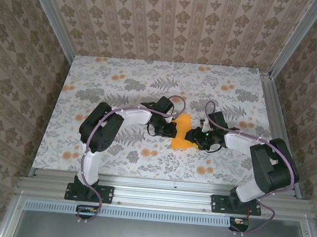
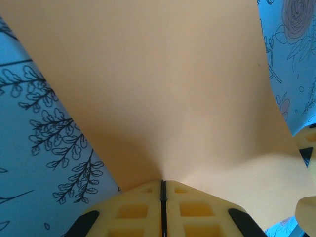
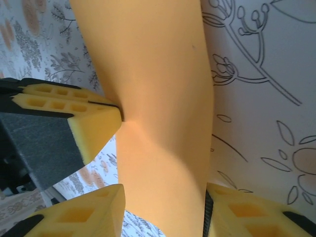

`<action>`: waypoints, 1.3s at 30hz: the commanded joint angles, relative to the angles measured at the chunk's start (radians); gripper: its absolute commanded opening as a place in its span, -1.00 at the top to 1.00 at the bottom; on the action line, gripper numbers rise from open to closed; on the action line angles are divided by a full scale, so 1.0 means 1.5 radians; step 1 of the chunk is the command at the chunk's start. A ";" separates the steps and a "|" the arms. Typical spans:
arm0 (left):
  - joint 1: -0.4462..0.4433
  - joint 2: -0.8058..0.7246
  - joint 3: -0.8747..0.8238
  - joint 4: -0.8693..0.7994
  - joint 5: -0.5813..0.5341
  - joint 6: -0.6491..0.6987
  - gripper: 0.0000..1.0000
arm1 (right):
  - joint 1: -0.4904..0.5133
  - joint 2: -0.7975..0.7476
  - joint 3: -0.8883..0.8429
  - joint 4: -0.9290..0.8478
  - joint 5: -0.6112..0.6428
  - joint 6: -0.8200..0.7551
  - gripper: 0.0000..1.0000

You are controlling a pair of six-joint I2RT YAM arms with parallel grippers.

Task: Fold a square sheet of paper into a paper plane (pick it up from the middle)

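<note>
Plenty of open room here: the table (image 1: 95, 80) has bare flowery cloth all round. Both arms meet well away from its edges, about mid-table and a bit toward the near side. Patterned walls (image 1: 172, 20) box in the left, back and right, and metal rails (image 1: 162, 199) run along the near edge.

The orange sheet of paper (image 1: 183, 133) sits between the two claws. It runs front to back as a narrowish strip, wider at its near end. The left claw (image 2: 163, 181) is clamped tight on one long edge, fingers pressed together, with the paper bowing out from the pinch. The right claw (image 3: 165, 193) has its fingers apart, one either side of the strip, and cloth shows in the gap by one finger. Whether the other finger touches the paper edge, I honestly can't tell from this close.
</note>
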 commanded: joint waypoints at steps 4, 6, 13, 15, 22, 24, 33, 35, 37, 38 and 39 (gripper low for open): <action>0.009 -0.002 -0.015 -0.013 -0.007 0.018 0.81 | 0.000 -0.038 0.002 0.006 -0.023 0.020 0.23; 0.009 -0.001 -0.014 -0.014 -0.006 0.019 0.80 | 0.001 -0.043 0.004 0.004 -0.023 0.020 0.28; 0.010 -0.005 -0.008 -0.012 -0.001 0.018 0.79 | 0.001 -0.021 0.013 0.038 -0.048 0.039 0.61; 0.010 -0.005 -0.006 -0.010 0.003 0.018 0.79 | 0.001 -0.015 0.018 0.046 -0.053 0.043 0.69; 0.010 -0.003 -0.005 -0.006 0.015 0.016 0.78 | 0.004 0.019 0.031 0.080 -0.070 0.057 0.88; 0.010 -0.003 -0.003 -0.003 0.018 0.015 0.77 | 0.008 0.027 0.036 0.089 -0.072 0.063 0.88; 0.010 -0.005 0.000 -0.001 0.023 0.014 0.76 | 0.020 0.068 0.078 0.061 -0.055 0.043 0.86; 0.010 -0.004 -0.002 0.003 0.026 0.012 0.75 | 0.025 0.079 0.087 0.058 -0.054 0.039 0.85; 0.011 -0.005 -0.001 0.005 0.029 0.011 0.75 | 0.029 0.090 0.096 0.050 -0.049 0.032 0.84; 0.012 -0.006 0.000 0.008 0.031 0.011 0.75 | 0.031 0.096 0.101 0.042 -0.045 0.026 0.82; 0.011 -0.007 0.000 0.009 0.032 0.010 0.74 | 0.032 0.100 0.105 0.039 -0.044 0.024 0.81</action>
